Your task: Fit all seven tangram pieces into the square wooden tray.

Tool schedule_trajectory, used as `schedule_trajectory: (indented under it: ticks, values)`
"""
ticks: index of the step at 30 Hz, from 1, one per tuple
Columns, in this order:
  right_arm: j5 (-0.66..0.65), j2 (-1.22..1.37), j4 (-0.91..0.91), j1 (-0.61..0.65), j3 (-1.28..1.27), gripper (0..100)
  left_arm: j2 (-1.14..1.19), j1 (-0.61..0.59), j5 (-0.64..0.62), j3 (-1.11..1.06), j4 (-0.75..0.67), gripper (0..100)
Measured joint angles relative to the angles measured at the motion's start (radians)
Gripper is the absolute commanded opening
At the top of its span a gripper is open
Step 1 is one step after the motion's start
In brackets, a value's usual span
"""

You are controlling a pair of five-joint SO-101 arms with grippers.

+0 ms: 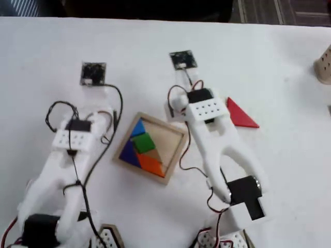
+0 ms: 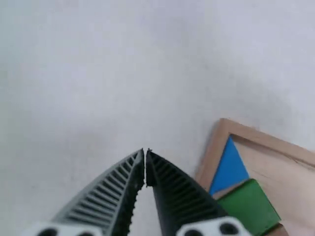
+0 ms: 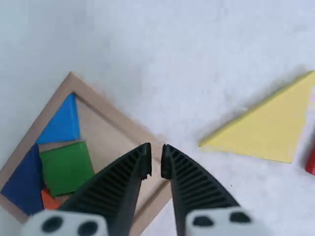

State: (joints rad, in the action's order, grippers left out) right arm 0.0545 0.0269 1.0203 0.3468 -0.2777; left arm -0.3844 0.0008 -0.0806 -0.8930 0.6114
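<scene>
Table ahead of left gripper: looking matt white, faintly grainy.
Fingers of left gripper: showing ribbed plastic, both black and dull in finish.
Right gripper: showing same ribbed plastic pair.
Tray beneath right jaws: showing pale bare wood, smooth, matt.
Blue triangle and green square in tray, to the left of right jaws: appearing painted, flat opaque colour, matt.
Yellow triangle off to one side of right jaws: showing smooth matt painted face.
Arm shell: looking like white matt plastic.
</scene>
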Motion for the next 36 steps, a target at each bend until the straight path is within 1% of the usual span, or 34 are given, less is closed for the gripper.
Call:
schedule_trajectory:
  ticks: [4,7,11,16,20,24,27,36]
  values:
    - [0.064,0.000,-0.025,-0.071,0.000,2.4,-0.130,0.115,0.000,-0.123,-0.068,2]
    - [0.078,0.000,-0.037,-0.110,0.000,2.4,-0.167,0.239,0.000,-0.201,-0.150,2]
    - [0.078,0.000,-0.043,-0.135,0.000,2.4,-0.164,0.384,-0.002,-0.241,-0.267,2]
    - [0.078,0.000,-0.044,-0.155,0.000,2.4,-0.055,0.470,-0.106,-0.242,-0.350,2]
    - [0.078,0.000,-0.057,-0.166,0.000,2.4,0.089,0.509,-0.138,-0.218,-0.358,2]
    - [0.078,0.000,-0.057,-0.163,0.000,2.4,0.196,0.514,-0.143,-0.176,-0.359,2]
    - [0.078,0.000,-0.057,-0.163,0.000,2.4,0.203,0.512,-0.144,-0.172,-0.361,2]
    - [0.078,0.000,-0.057,-0.163,0.000,2.5,0.186,0.445,-0.144,-0.166,-0.267,2]
